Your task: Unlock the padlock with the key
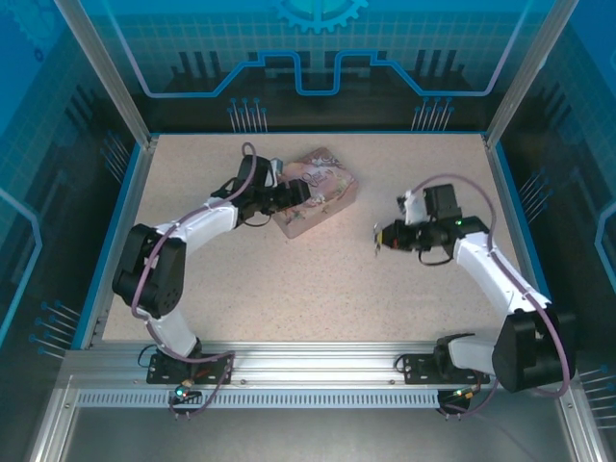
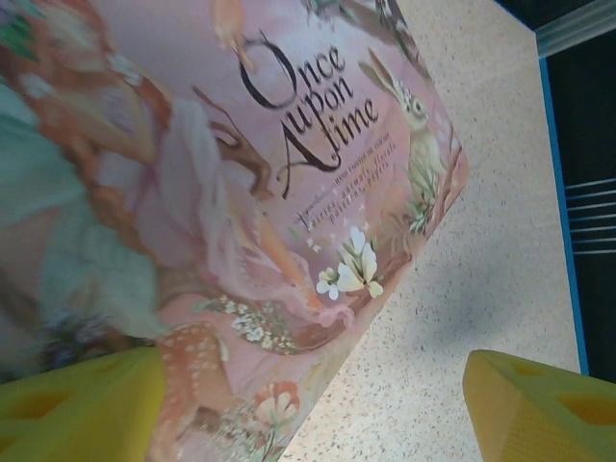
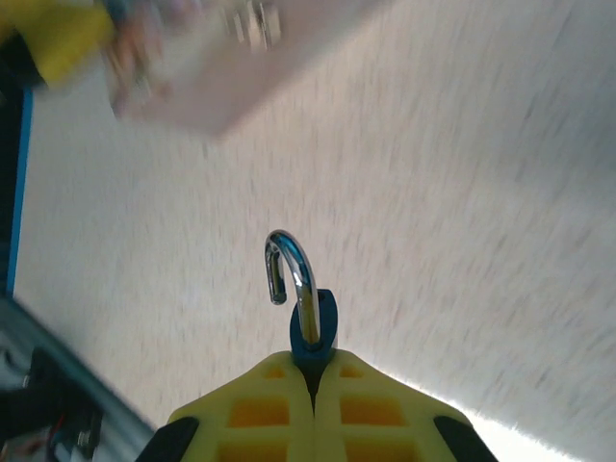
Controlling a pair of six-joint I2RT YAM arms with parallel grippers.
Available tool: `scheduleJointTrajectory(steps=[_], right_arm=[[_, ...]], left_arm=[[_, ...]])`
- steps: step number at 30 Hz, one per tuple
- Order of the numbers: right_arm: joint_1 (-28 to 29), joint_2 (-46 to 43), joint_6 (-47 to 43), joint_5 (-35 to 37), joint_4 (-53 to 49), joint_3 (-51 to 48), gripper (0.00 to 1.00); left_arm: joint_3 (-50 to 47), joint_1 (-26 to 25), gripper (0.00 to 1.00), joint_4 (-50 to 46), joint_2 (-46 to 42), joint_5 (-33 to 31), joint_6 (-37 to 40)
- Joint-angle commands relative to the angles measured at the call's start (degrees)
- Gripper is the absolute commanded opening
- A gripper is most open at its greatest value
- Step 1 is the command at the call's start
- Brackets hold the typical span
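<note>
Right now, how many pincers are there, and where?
2. The left pincer is open at the pink tin; the right pincer, off to the tin's right, is shut on the padlock.

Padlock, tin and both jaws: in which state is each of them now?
Padlock, shackle open with one end free, body clamped.
Tin, closed, lying flat on the table, picture side up.
Left jaws, wide open at the tin's corner.
Right jaws, shut on the padlock.

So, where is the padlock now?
In the right wrist view the padlock is pinched in the right hand, over the table, right of the pink tin.
</note>
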Motion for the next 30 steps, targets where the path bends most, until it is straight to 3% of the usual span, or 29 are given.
scheduleJointTrajectory(steps=[1,12,17,22,23,27,30], right_arm=[[3.08,0.21,4.82,-6.93,2.20,-5.52,0.00],[11.85,15.99,7.86,-8.75,10.00,-2.10,0.00],[11.04,20.76,7.64,-3.84,10.88,-0.31,0.00],[9.67,26.33,5.91,-1.33,10.64,1.49,0.07],[9.48,26.82,5.84,-0.96,10.66,1.50,0.09],[8.04,23.68,6.73,3.54,12.17,0.50,0.39],[6.70,18.56,6.01,5.66,11.38,-0.44,0.51]], left_arm=[[0.10,0.95,0.85,-2.88,-7.05,1.01,3.52],[-11.68,4.46,0.94,-2.75,-25.22,-5.47,4.71],[-15.89,6.25,0.95,-3.82,-29.40,-6.11,3.99],[-17.14,7.24,0.95,-5.01,-31.04,-6.53,3.94],[-17.23,7.41,0.96,-5.17,-31.29,-6.69,3.94],[-17.67,7.86,0.95,-5.47,-32.99,-7.64,3.77],[-17.91,8.28,0.96,-6.05,-34.80,-9.53,4.38]])
